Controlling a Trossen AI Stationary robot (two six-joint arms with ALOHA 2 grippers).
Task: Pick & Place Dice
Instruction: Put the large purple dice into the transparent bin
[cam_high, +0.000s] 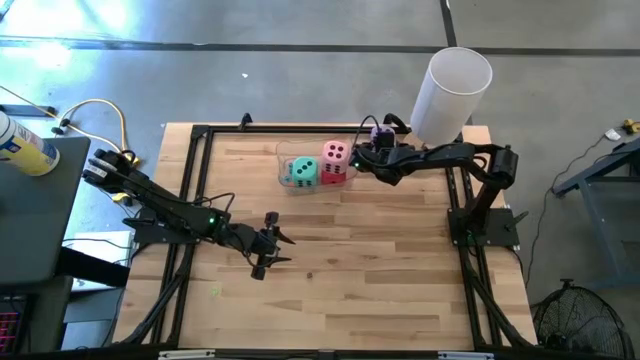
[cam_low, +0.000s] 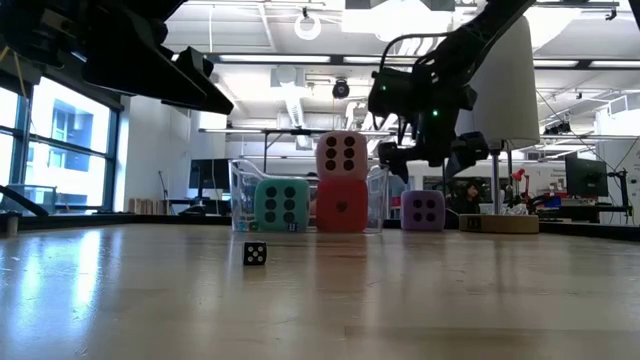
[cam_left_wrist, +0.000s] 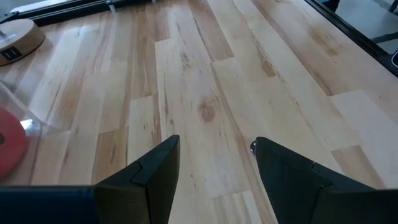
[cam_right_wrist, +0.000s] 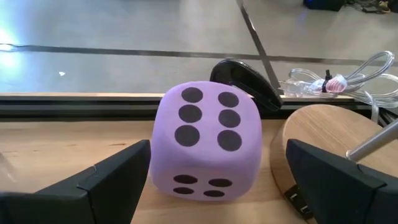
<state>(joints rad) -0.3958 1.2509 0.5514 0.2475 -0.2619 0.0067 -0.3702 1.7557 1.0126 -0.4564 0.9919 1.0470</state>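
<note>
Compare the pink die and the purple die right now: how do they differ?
The pink die sits stacked on the red die inside the clear container; the purple die rests on the table outside it. The open right gripper hovers short of the purple die; nothing is at the pink die. Both are soft cubes with dark pips.

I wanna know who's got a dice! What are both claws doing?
Left gripper: open, empty, above bare wood.
Right gripper: open, hovering short of the soft purple cube die, not gripping.
</note>
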